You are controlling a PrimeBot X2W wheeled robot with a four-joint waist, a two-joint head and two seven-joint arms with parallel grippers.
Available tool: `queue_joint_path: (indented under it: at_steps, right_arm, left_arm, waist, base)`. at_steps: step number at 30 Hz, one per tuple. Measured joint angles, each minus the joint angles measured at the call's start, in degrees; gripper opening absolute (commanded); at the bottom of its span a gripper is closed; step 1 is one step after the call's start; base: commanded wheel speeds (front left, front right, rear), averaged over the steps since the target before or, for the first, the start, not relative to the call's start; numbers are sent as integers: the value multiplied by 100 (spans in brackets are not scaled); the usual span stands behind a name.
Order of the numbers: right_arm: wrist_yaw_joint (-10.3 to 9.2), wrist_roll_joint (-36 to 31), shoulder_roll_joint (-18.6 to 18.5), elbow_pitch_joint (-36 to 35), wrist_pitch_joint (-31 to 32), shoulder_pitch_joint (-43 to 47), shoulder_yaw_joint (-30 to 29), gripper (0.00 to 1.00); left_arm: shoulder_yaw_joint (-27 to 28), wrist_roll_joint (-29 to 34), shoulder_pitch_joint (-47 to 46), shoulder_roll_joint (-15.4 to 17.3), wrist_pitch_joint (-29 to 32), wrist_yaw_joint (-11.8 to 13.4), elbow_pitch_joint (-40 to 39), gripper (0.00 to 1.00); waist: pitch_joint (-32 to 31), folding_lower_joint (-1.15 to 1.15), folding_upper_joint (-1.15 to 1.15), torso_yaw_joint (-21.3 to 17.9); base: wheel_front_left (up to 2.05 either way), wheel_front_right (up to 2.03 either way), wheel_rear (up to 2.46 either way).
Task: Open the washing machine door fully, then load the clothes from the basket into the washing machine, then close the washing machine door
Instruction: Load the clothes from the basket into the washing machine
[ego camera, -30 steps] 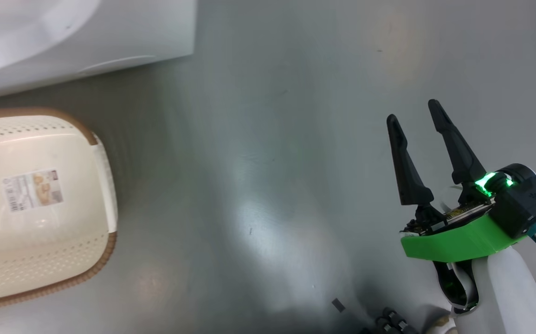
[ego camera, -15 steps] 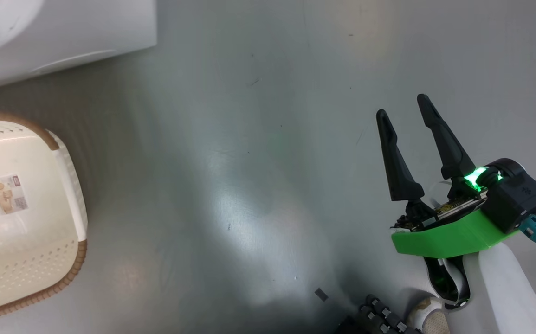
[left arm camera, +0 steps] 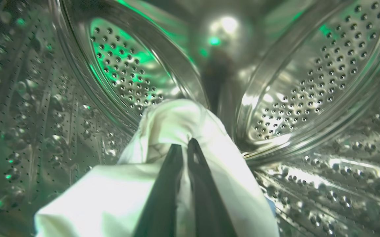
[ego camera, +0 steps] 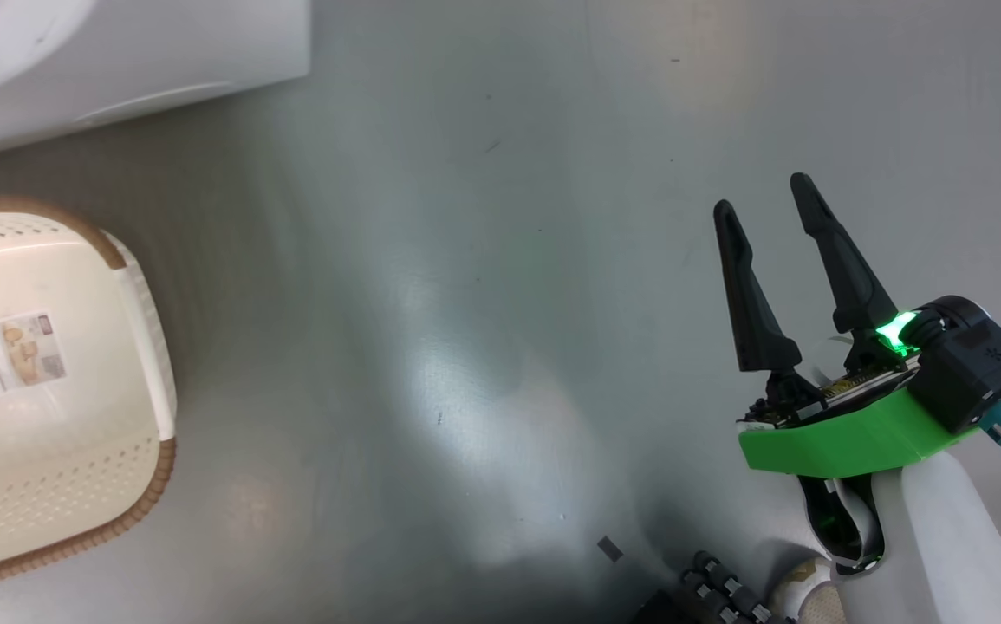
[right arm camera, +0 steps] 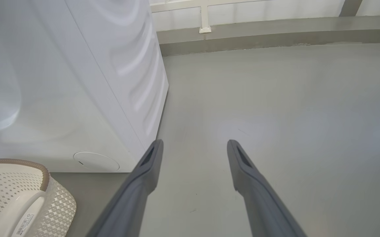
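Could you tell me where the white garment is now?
The white garment is inside the steel drum in the left wrist view, pinched by the left gripper.

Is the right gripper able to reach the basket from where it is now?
Probably yes: the right gripper is open and empty, and only bare floor lies between it and the basket.

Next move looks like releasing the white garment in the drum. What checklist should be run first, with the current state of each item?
1. Left claw inside the steel drum: ok.
2. White garment clamped in that claw: ok.
3. Whole garment inside the drum: cannot tell; it runs off the picture's bottom edge.
4. Basket emptied: ok for the part in view.
5. Right claw open, holding nothing, above the floor: ok.
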Motion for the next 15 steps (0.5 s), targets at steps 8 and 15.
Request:
queue_joint_path:
  at_steps: [8,15]
  right_arm:
    - [0,-9,-20,-2,0,-20,-42,100]
    - [0,-34,-69,-1,0,-51,-103,100]
  left_arm:
    - [-75,-133,346,-166,-55,-126,85,100]
    - [-122,-192,898,-375,-338,-134,88,100]
  waist:
    - [-97,0,0,152]
    - [-316,0,0,278]
  base:
    - [0,0,0]
    - [0,0,0]
